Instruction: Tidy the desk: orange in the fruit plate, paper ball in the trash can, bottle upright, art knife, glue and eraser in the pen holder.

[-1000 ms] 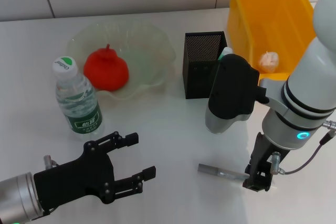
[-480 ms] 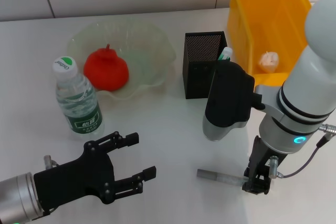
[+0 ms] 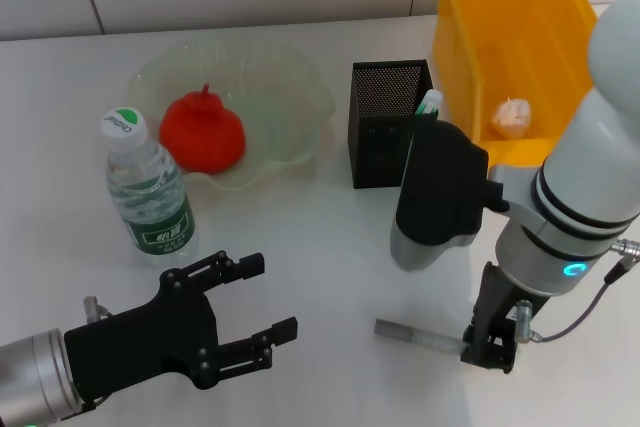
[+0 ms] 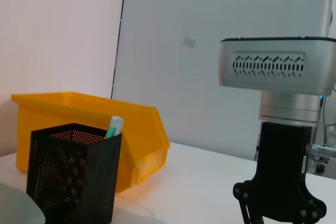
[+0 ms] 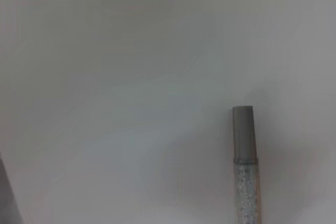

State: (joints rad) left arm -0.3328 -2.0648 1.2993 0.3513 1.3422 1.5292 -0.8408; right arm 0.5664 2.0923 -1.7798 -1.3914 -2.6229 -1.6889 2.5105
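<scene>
Nearest on the left, the left gripper (image 3: 245, 322) rests low over the table with its black fingers spread wide and nothing in them. Near on the right, the right gripper (image 3: 490, 347) hangs down at one end of the art knife (image 3: 415, 333), a thin grey stick lying flat on the table; its fingers have closed on it. A little farther on the left, the bottle (image 3: 147, 187) already stands up. Behind it the orange (image 3: 202, 132) sits in the fruit plate (image 3: 300, 77). In the middle stands the pen holder (image 3: 385, 127) with a green and white tip, maybe the glue, poking out. Far on the right, the paper ball (image 3: 511, 117) lies in the trash can (image 3: 480, 7). So most of the job looks done, and the knife is left. I cannot see the eraser; it may be inside the holder. The right wrist view shows the knife's sparkly body and grey end up close. The left wrist view shows the holder and the yellow can from the side.
</scene>
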